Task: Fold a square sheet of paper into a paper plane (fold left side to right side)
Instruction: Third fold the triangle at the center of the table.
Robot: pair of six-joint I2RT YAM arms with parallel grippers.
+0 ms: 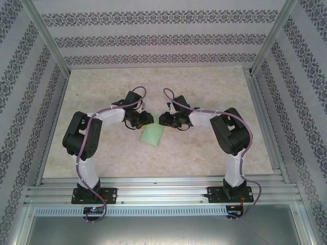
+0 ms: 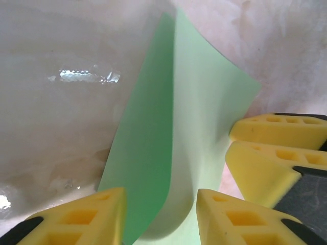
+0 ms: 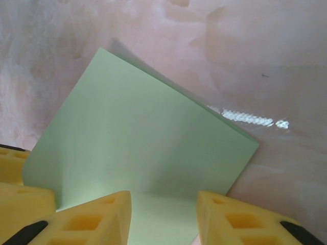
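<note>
Your left gripper (image 2: 161, 191) and right gripper (image 3: 163, 194), jaws part-open, straddle square sheet of paper (image 1: 153, 135): featherlight, floppy; pinch edge gently.

Looks down on doubled green paper (image 3: 138, 148) on marbled table (image 3: 230, 51), near edge lying between gripper's (image 3: 163, 214) parted yellow fingers (image 3: 87, 219), other yellow fingers (image 3: 20, 199) at its lower-left corner.

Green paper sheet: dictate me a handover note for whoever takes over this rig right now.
Left claw: partly open, straddling the square sheet of paper at its rounded bend.
Right claw: partly open, the sheet's edge inside it.
Sheet: on the table between both claws, doubled over loosely, one side over the other.
Done: the first fold-over.
Left: press that crease flat, then every plane fold.
</note>
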